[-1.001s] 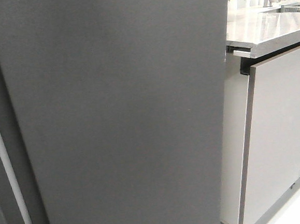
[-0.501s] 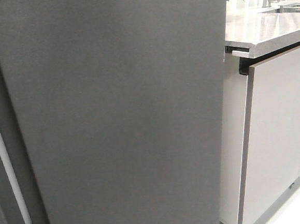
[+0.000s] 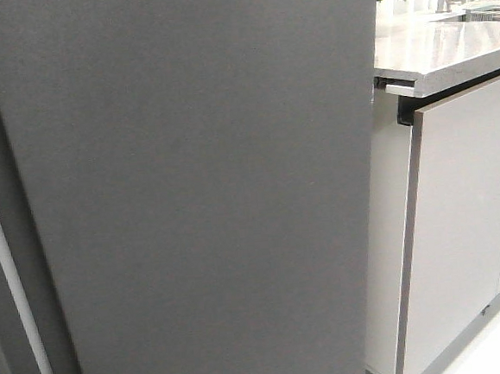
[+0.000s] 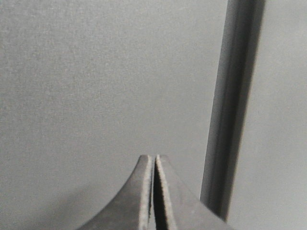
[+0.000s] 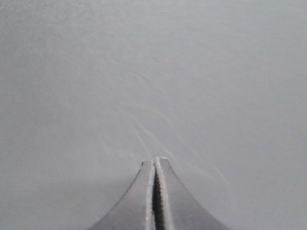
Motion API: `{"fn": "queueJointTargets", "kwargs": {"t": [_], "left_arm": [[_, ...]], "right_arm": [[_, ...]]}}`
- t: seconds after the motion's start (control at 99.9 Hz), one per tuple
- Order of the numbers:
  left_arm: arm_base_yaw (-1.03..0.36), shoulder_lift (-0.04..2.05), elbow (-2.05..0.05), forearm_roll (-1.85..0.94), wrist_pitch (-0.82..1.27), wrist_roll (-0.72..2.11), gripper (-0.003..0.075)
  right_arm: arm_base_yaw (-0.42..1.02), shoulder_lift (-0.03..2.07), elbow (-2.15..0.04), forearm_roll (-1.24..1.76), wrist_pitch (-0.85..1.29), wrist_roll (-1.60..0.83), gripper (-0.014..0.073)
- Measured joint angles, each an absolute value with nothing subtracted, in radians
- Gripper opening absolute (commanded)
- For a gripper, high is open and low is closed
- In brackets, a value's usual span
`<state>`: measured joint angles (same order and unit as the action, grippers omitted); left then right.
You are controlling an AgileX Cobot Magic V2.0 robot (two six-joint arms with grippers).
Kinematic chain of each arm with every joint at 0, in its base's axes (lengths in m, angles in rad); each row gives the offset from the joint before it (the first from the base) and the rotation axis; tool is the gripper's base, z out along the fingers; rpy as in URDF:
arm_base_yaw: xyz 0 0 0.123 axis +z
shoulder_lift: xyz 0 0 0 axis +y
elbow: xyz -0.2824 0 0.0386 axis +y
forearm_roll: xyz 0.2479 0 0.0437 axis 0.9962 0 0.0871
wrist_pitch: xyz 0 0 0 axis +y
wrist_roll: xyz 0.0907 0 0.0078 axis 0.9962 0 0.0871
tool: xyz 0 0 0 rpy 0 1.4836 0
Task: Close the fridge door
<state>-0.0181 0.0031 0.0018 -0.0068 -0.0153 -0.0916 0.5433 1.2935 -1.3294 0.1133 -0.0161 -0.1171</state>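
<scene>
I see the tall matte dark-grey fridge door [image 3: 198,191] standing upright, filling my front view, straight ahead of both narrowed, empty pincers, left pincer [image 4: 154,160] near its darker edge, right pincer [image 5: 154,163] facing plain panel, neither clearly nearer.

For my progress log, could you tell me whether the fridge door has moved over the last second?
No: the fridge door's right edge has stayed in the same place beside the countertop.
</scene>
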Motion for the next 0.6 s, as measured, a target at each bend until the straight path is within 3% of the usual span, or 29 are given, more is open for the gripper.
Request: {"fn": "queueJointTargets", "kwargs": {"t": [0.601], "left_arm": [[-0.018,0.003,0.002,-0.007,-0.015,-0.092,-0.0021]], "right_arm": [[0.372,0.851,-0.869,0.113,-0.046,-0.117,-0.0076]]}}
